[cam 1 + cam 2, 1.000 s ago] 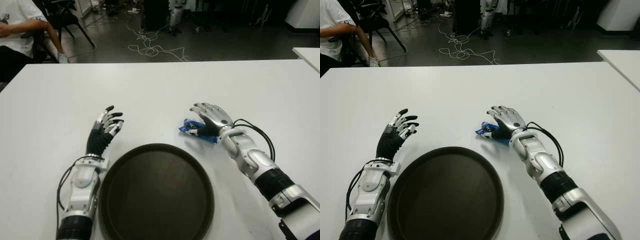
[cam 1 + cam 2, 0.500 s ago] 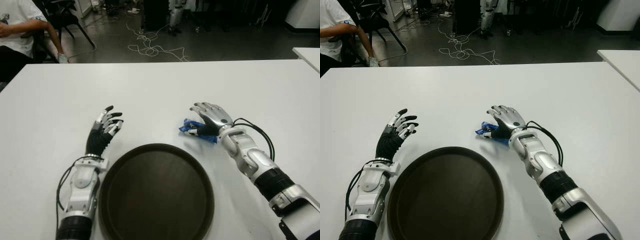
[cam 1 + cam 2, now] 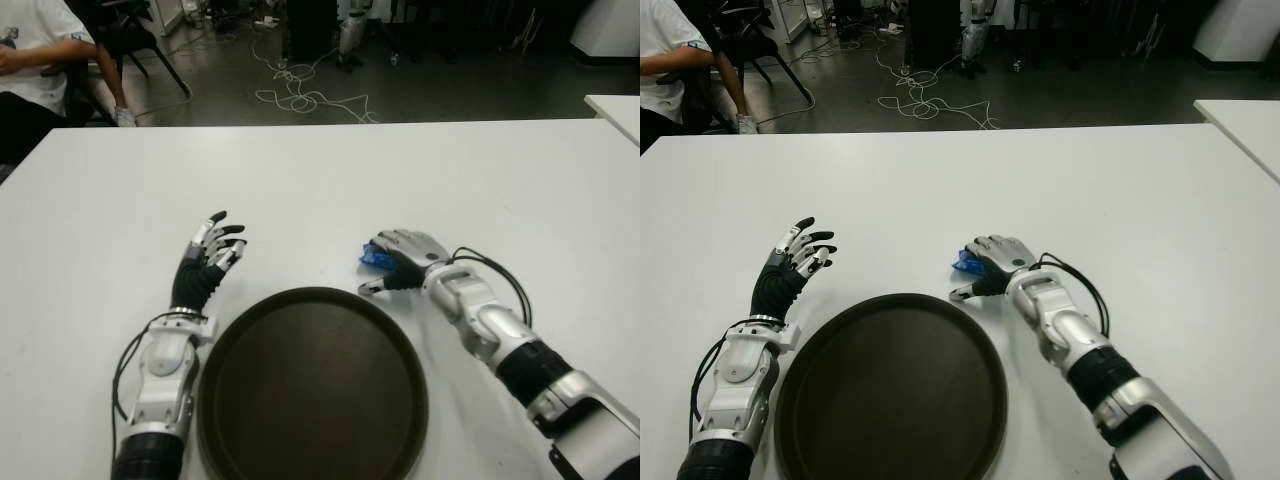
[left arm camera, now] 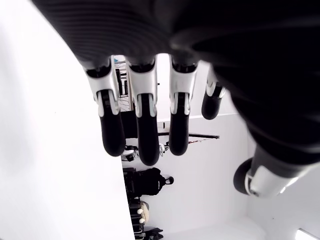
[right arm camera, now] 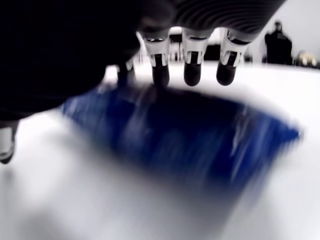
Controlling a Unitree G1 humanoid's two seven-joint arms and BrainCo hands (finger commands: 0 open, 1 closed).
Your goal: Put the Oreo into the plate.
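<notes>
The Oreo [image 3: 374, 259] is a blue packet lying on the white table [image 3: 320, 180], just beyond the far right rim of the dark round plate [image 3: 312, 392]. My right hand [image 3: 392, 264] lies low over the packet and hides most of it, so only the blue left end shows. In the right wrist view the fingers [image 5: 192, 67] stretch straight out above the blue wrapper [image 5: 190, 145] without curling round it. The thumb [image 3: 372, 287] points at the plate's rim. My left hand [image 3: 210, 252] shows left of the plate, its fingers [image 4: 140, 130] spread and holding nothing.
A seated person [image 3: 35, 60] is at the far left behind the table. Cables [image 3: 300, 95] lie on the floor beyond the far edge. The corner of a second white table [image 3: 615, 110] shows at the right.
My right hand has dropped and slid left over the packet, covering more of it; the thumb now sticks out toward the plate. Left hand and plate are unchanged.
</notes>
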